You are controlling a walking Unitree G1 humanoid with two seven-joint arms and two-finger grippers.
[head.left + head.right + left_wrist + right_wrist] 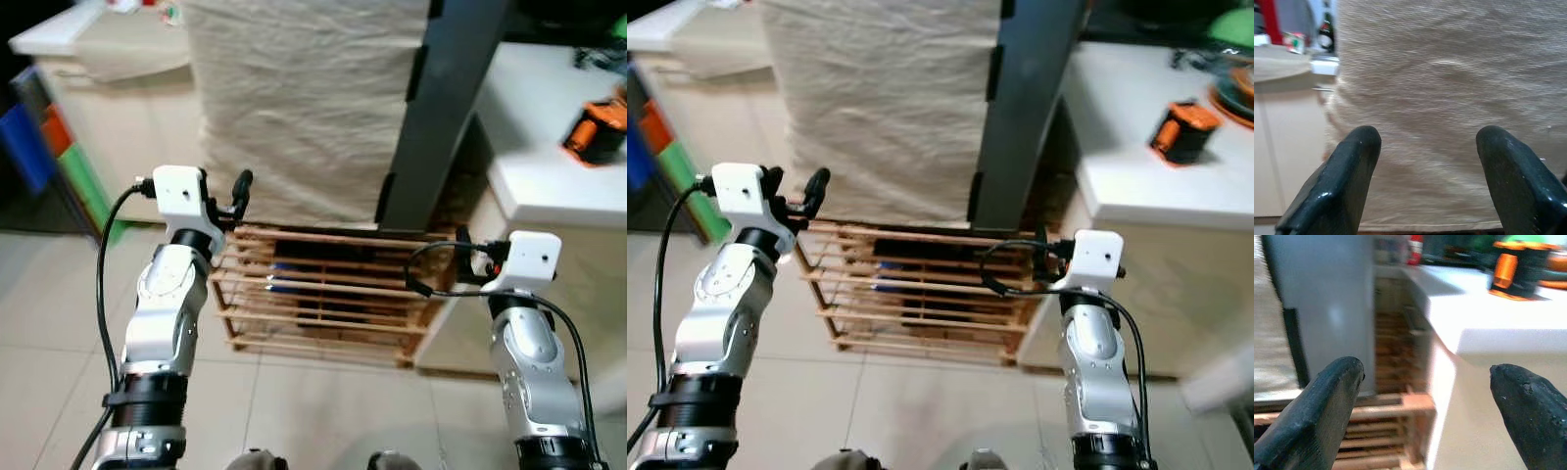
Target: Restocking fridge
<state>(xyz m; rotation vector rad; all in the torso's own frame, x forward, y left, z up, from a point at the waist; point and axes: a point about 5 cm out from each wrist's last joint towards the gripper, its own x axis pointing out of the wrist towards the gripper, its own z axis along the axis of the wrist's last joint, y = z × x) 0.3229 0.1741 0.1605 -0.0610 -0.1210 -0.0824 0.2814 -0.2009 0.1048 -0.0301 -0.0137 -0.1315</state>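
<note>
Standing before a fridge [294, 108] draped in wrinkled, woven beige cloth [1449, 98], with its dark grey door edge [441, 117] running down between the two claws. Holding the left claw [1425, 161] up just short of the cloth, its rounded glossy black fingers [1347, 181] spread wide and gripping nothing. Holding the right claw [1430, 406] beside the grey edge, its matte, grainy fingers [1322, 411] likewise spread and empty. Below and ahead of both claws, sitting on pale floor tiles [59, 294], a slatted wooden crate [323, 294] with dark things inside too dim to tell. To the right claw's outer side, jutting out, a smooth white counter [558, 147] with a rounded edge, carrying a blocky orange-and-black item [595, 132].
</note>
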